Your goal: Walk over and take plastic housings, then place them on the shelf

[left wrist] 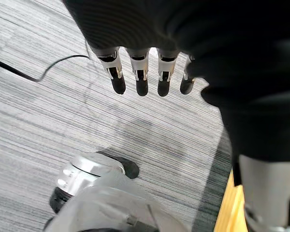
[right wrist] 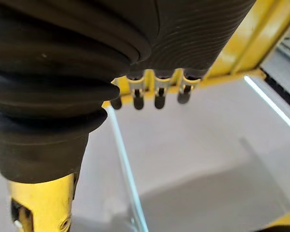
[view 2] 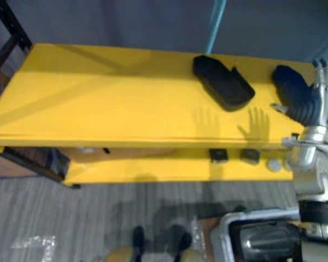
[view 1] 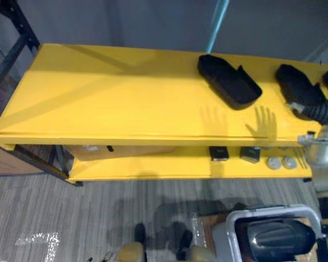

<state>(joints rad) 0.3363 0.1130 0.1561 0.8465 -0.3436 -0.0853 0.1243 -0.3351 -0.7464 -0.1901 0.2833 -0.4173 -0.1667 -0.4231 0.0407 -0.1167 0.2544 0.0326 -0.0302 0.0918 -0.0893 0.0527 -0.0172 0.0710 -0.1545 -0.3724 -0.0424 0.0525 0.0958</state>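
Two black plastic housings lie on the top board of the yellow shelf (view 1: 109,103): one (view 1: 229,81) right of the middle, the other (view 2: 288,84) near the right end. My right hand (view 2: 317,103) is raised over the right end of that second housing, fingers (right wrist: 157,94) straight and holding nothing. Whether it touches the housing I cannot tell. Below, near me, a grey bin (view 1: 235,229) holds another dark housing (view 1: 276,237). My left hand (left wrist: 140,79) hangs over the striped floor with relaxed, straight fingers and nothing in it.
The lower yellow shelf carries two small black boxes (view 1: 218,153), white round parts (view 1: 281,162) and a cardboard box (view 1: 115,150). A black rack upright (view 1: 13,49) stands at the left end, and a teal pole (view 1: 217,22) rises behind the shelf.
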